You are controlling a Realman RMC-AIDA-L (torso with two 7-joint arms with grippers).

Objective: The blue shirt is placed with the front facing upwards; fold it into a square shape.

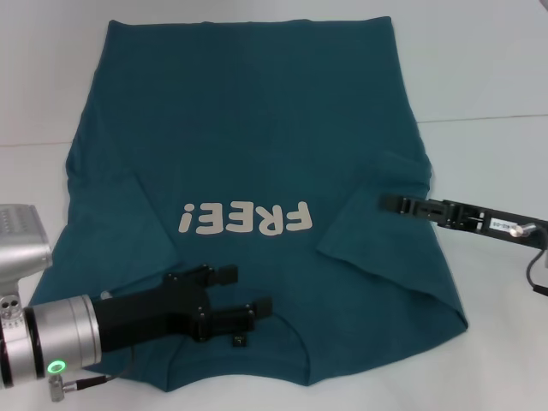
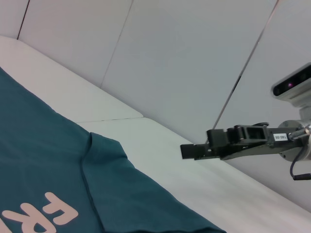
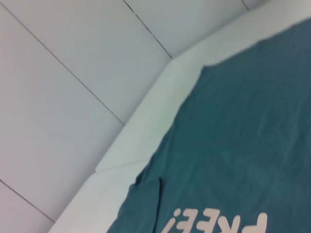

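Note:
The blue shirt [image 1: 257,128] lies flat and front up on the white table, its cream "FREE!" lettering [image 1: 246,220] upside down to me and its collar at the near edge. My left gripper [image 1: 244,291] hovers open just above the chest, close to the collar and its small dark label [image 1: 240,341], holding nothing. My right gripper [image 1: 392,204] reaches in edge-on over the shirt's right sleeve [image 1: 385,197]. The left wrist view shows that sleeve on the shirt [image 2: 39,160] with the right gripper [image 2: 192,151] above the table beyond it. The right wrist view shows the shirt [image 3: 243,145] and its left sleeve.
White table [image 1: 488,86] shows on both sides of the shirt and beyond its hem. A seam in the tabletop [image 1: 479,118] runs out to the right. Pale wall panels [image 2: 184,53] stand behind the table.

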